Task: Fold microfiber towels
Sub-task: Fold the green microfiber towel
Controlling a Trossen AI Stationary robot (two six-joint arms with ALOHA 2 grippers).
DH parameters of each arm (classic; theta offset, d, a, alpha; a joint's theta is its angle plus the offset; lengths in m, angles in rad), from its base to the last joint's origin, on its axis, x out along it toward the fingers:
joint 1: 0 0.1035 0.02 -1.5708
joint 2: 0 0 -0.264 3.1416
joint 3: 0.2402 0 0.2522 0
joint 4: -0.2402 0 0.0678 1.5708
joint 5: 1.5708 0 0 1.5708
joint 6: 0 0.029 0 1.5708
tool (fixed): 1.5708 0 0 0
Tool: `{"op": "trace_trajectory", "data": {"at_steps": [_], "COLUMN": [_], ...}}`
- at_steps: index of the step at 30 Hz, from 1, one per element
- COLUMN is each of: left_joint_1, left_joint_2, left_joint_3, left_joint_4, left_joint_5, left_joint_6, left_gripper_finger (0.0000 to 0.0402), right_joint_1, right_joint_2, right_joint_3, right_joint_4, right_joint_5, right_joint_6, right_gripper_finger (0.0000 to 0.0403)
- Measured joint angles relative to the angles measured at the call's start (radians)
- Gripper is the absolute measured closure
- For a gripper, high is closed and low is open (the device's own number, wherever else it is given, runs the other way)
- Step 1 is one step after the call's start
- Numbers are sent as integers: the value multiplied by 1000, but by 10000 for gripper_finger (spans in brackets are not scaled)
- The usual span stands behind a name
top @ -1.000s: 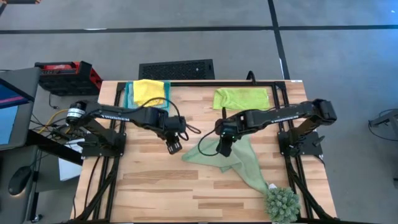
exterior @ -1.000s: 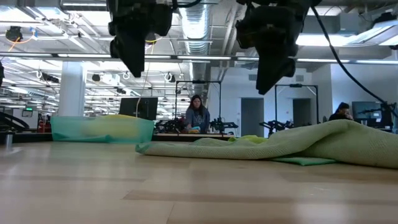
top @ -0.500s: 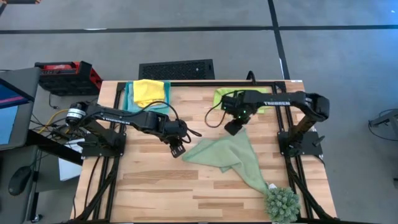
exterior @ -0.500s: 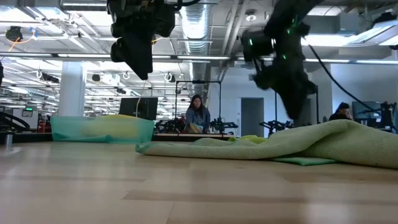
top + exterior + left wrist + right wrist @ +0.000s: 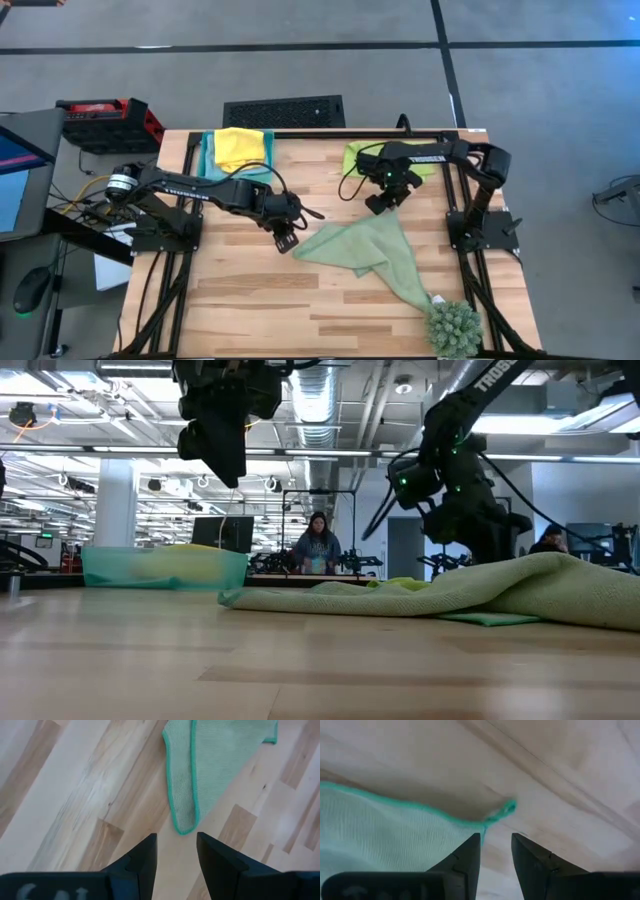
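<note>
A sage green towel [image 5: 365, 250] lies loosely spread on the wooden table, one long point running to the plant. My left gripper [image 5: 285, 240] hangs open just off its left corner [image 5: 182, 826], which lies a little beyond the fingertips. My right gripper [image 5: 378, 205] stands open above the towel's far corner [image 5: 506, 810], whose teal edge runs up to one finger; I cannot tell whether they touch. A lime green towel [image 5: 388, 158] lies flat at the far right. A yellow towel [image 5: 240, 145] rests on the teal tray [image 5: 207, 152] at the far left.
A spiky green plant [image 5: 453, 327] stands at the near right corner on the towel's tip. Black frame rails [image 5: 455, 150] run along the table's sides and far edge. Bare wood [image 5: 250, 300] lies near and left of the sage towel.
My right gripper has swung from above the middle of the sage towel toward the table's far edge and a little right, turning and sinking until it stands over the towel's far corner. The towel has stayed where it was.
</note>
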Motion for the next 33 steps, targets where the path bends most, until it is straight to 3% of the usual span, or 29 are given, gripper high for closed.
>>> {"op": "trace_trajectory", "data": {"at_steps": [16,33], "left_joint_1": [0,0], "left_joint_2": [0,0], "left_joint_3": [0,0], "left_joint_4": [0,0], "left_joint_5": [-1,-1], "left_joint_6": [13,12], "left_gripper_finger": [271,271], "right_joint_1": [-54,-57], "right_joint_2": [15,15], "right_joint_3": [-58,-58], "right_joint_4": [98,82], "right_joint_5": [-61,-85], "right_joint_6": [43,89], "right_gripper_finger": [269,269]}}
